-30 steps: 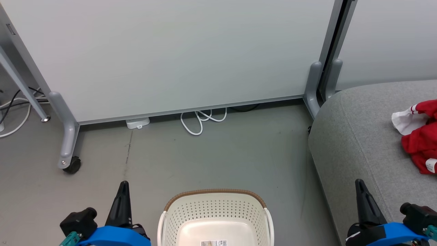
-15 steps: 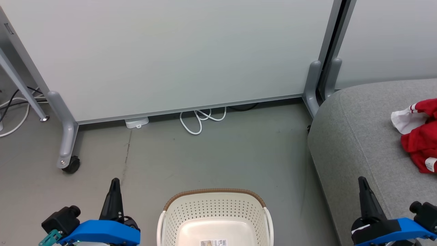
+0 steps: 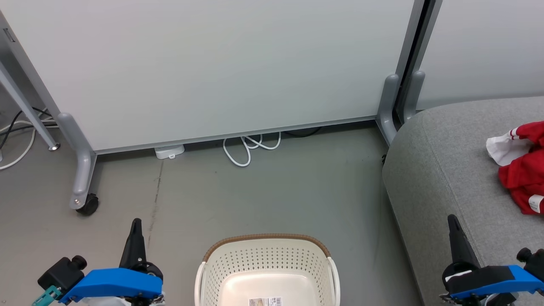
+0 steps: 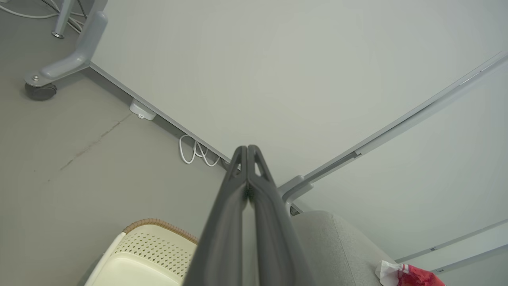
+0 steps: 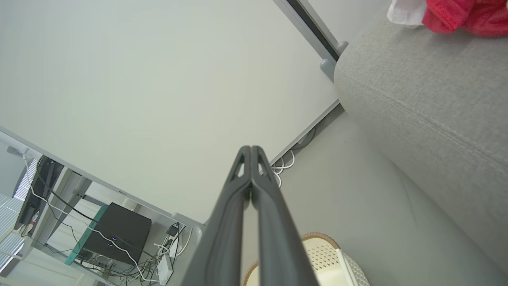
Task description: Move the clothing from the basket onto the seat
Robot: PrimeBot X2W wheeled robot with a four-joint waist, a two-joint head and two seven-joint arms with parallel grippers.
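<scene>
I see the grey floor (image 3: 297,191) carrying the basket (image 3: 265,259) and 1 white cable loop (image 3: 250,146) — the seat (image 3: 442,178) holds the clothing (image 3: 522,178).

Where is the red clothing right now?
In the head view the red clothing lies bunched on the grey seat at the far right, apart from the basket at bottom centre.

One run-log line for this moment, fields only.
basket: visible part empty | clothing: on seat | left gripper: shut, nothing held | right gripper: shut, nothing held
</scene>
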